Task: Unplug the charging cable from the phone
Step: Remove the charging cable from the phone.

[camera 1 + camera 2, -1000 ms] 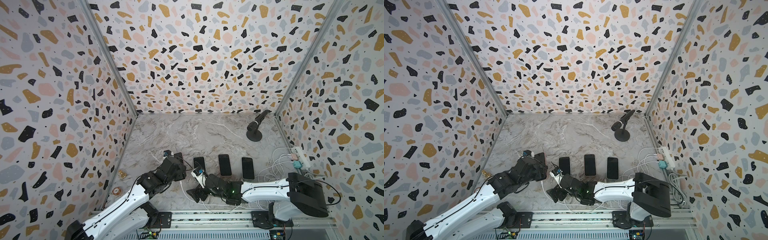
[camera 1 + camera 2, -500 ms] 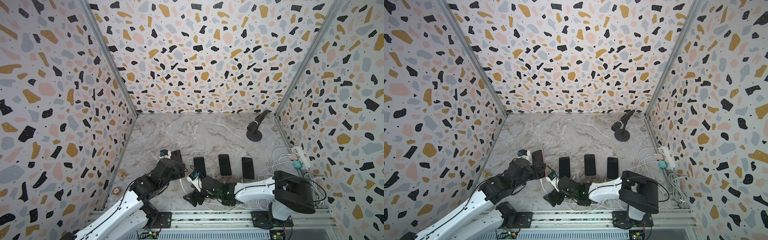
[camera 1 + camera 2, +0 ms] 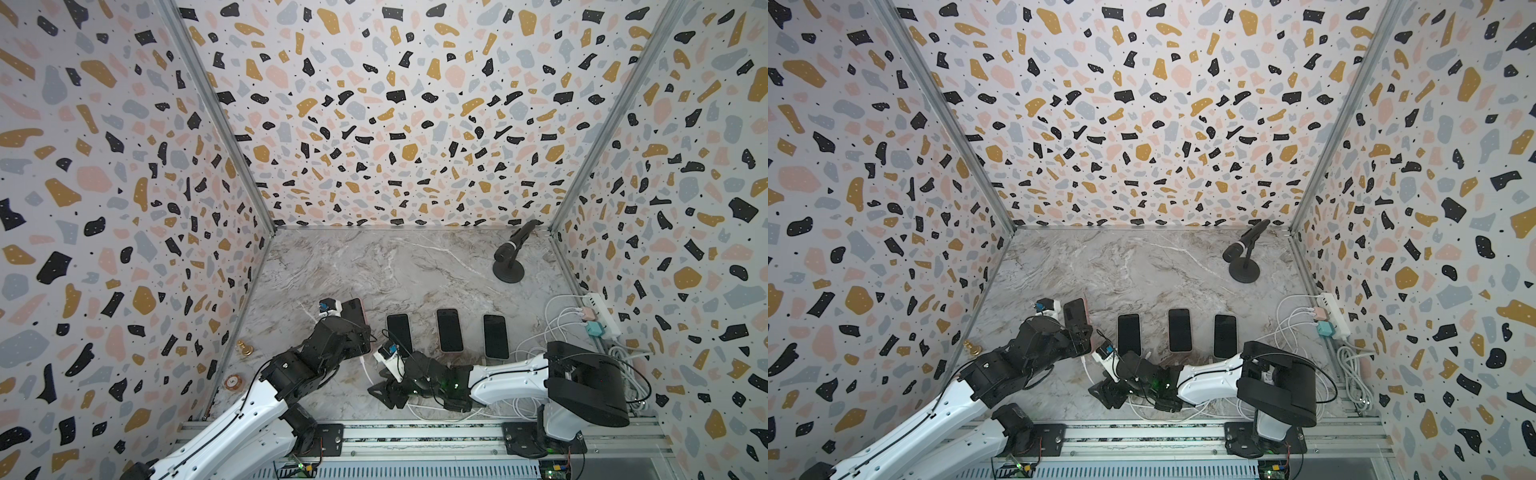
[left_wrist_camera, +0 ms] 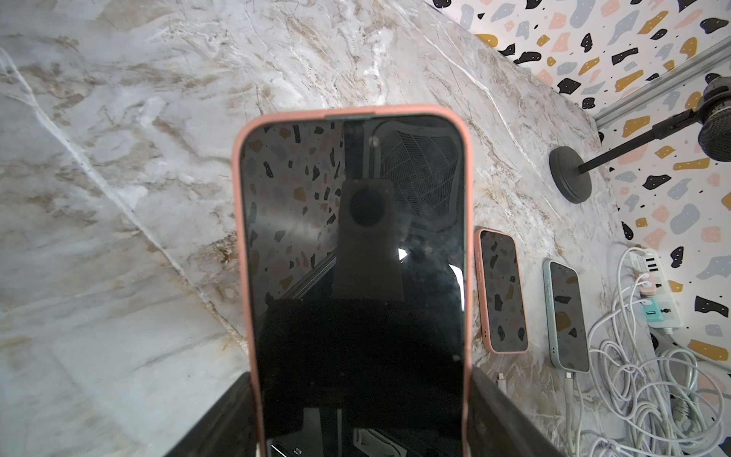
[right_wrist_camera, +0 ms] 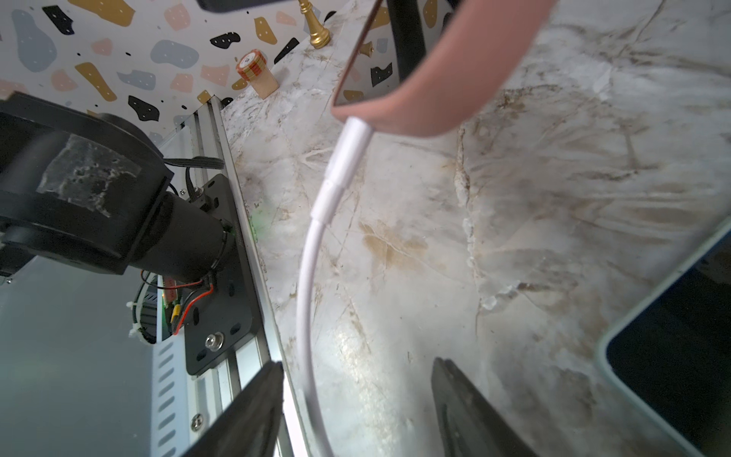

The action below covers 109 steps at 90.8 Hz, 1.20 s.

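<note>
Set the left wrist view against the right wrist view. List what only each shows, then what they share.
Only the left wrist view: the dark screen of the pink-cased phone, gripped at its sides by the left tool; two more phones lying flat; the microphone; the power strip.
Only the right wrist view: the charging cable, its white plug seated in the phone's bottom edge; the right tool, open astride the cable; a gold chess piece.
Both: the pink-cased phone and the marble table.

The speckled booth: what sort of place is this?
Probably a robot test cell, not a home: speckled panel walls, left arm and right arm bolted to a metal rail, phones lined up beside charging cables.
</note>
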### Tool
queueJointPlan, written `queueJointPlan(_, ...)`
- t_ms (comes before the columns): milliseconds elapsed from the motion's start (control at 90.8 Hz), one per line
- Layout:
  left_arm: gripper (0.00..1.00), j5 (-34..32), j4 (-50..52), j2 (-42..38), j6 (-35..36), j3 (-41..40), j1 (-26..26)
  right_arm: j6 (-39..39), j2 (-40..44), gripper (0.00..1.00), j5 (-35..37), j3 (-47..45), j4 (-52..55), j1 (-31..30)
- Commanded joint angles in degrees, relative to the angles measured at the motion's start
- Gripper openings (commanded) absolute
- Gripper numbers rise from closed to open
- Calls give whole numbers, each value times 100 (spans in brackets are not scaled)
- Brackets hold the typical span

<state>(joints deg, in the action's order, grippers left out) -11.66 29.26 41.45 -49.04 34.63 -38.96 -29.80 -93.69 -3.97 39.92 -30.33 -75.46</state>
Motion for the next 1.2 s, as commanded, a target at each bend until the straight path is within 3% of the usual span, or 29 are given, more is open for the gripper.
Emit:
queueJointPlan(0, 50, -174, -422, -101, -43, 63, 18, -59, 199, 57, -34, -70, -170, -17)
queueJointPlan(264, 49, -251, -488, -137, -79, -60, 16, -69, 288, 46, 7, -41, -79, -19)
queueJointPlan(606, 49, -254, -559, -178, -93, -123, 15, -114, 228, 46, -55, 3, -133, -30)
queueJointPlan(1189, 48, -303, -596, -108, -130, -89, 16, -87, 172, 27, -196, 105, -9, -26)
